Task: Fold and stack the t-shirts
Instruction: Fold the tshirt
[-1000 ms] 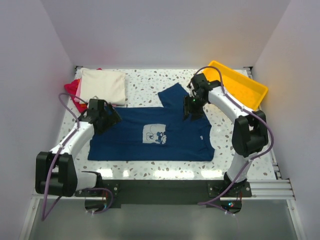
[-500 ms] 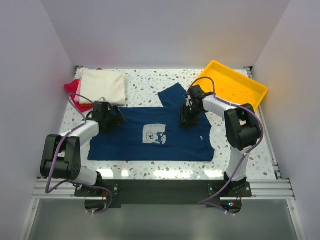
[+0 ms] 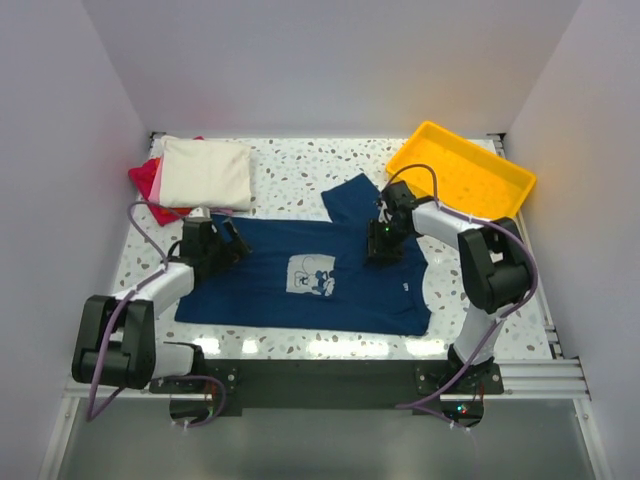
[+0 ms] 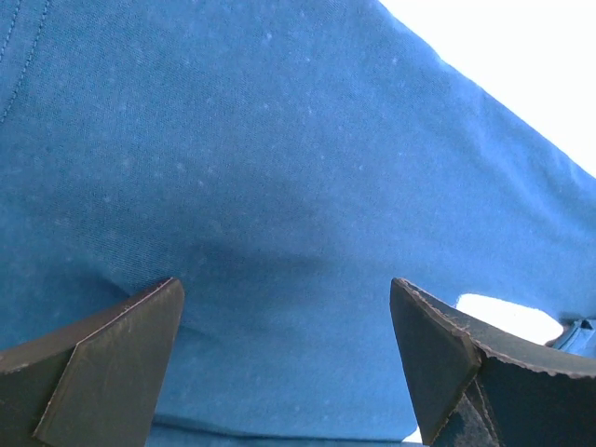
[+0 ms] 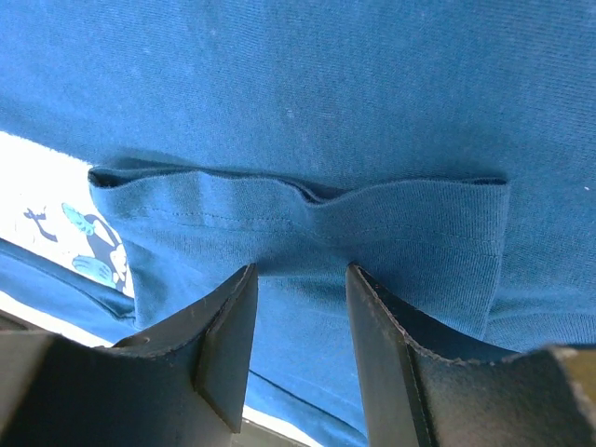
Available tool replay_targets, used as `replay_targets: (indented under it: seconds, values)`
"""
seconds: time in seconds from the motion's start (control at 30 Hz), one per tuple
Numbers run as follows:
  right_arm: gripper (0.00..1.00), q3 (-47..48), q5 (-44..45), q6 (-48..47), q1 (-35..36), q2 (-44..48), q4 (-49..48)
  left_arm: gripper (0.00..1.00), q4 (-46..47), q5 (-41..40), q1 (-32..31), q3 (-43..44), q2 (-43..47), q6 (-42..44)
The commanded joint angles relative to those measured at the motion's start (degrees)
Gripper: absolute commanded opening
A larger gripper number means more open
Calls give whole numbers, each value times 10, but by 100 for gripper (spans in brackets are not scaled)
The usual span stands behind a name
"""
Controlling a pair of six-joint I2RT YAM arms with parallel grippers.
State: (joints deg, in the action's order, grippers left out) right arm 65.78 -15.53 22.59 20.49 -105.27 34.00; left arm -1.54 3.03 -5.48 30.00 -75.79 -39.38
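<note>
Beyond the navy t-shirt (image 3: pixel 300 275), a strip of bare table (image 3: pixel 295 170) runs between the folded cream shirt (image 3: pixel 207 172) at its far left and the yellow tray (image 3: pixel 465 172) at its far right. The left gripper (image 3: pixel 225 243) and the right gripper (image 3: pixel 378 245) sit low on the shirt's far corners. Walls (image 3: pixel 70 150) stand close on both sides.

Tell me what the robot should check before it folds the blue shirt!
1. Left hand is open over the navy blue cloth t-shirt: ok, its fingers are wide apart with cloth between them.
2. Right hand has a firm grip: cannot tell, its fingers are close together at a doubled-over flap.
3. Shirt lies flat: not ok, that flap is rumpled.
4. Pale print faces up: ok.
5. Pile of folded cream, pink and red cloth t-shirts waits at the far left: ok.
6. Yellow plastic tray is out of the way: ok, it sits far right, apart from the shirt.
</note>
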Motion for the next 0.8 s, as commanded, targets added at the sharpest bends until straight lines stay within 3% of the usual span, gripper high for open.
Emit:
replay_targets:
  seconds: [0.0, 0.47, 0.57, 0.77]
  values:
    - [48, -47, 64, -1, -1, -7, 63, 99, -88, 1, -7, -43, 16, -7]
    - [48, -104, 62, 11, -1, 51, 94, 99, -144, 8, -18, -61, 91, -29]
    - [48, -66, 53, 4, 0, 61, 115, 99, -146, -2, -18, -33, 93, -24]
    - [49, 116, 46, -19, -4, 56, 207, 100, -185, -62, -18, 118, 29, 32]
